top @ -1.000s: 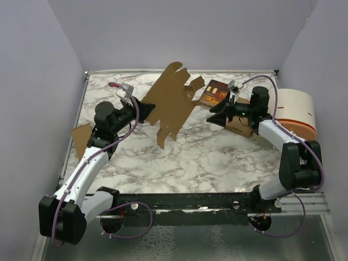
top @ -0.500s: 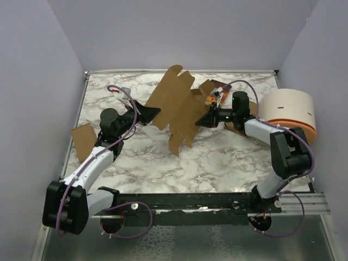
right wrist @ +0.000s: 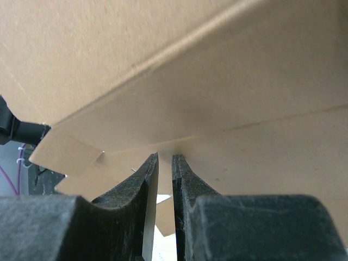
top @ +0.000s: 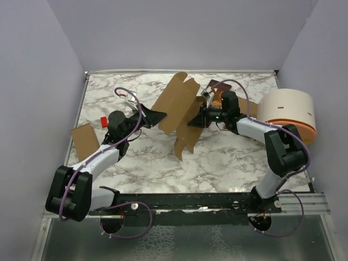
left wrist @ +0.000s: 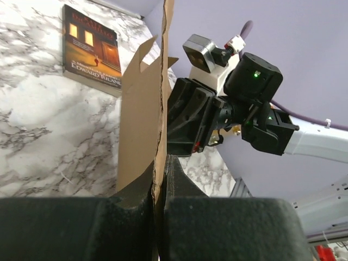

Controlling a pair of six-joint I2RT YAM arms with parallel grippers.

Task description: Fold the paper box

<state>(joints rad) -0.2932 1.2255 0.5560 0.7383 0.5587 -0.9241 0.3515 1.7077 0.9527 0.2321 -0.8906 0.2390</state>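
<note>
The paper box [top: 182, 111] was held up off the marble table [top: 228, 157], between the two arms toward the back middle, its panels standing roughly on edge and unfolded.

Findings:
- The left gripper [left wrist: 163, 163] was clamped on the box's near edge, with the board gripped between the fingers.
- The right gripper [right wrist: 165, 160] had its jaws drawn almost together, tips at a crease on the opposite face. It had no edge between its fingertips.

Risks assessed:
- Right fingertips with no edge between them could slip once folding force was applied, leaving the sheet swinging from the left grip alone.
- With only the left arm gripping the thin sheet, a push from the right one could tear it at a die-cut slot or bend it off the scored lines.
- The lowest flap hung near the table and might catch and buckle if the box were lowered.
- The booklet [top: 218, 86] lay just behind, and a swinging flap could hit it.
</note>
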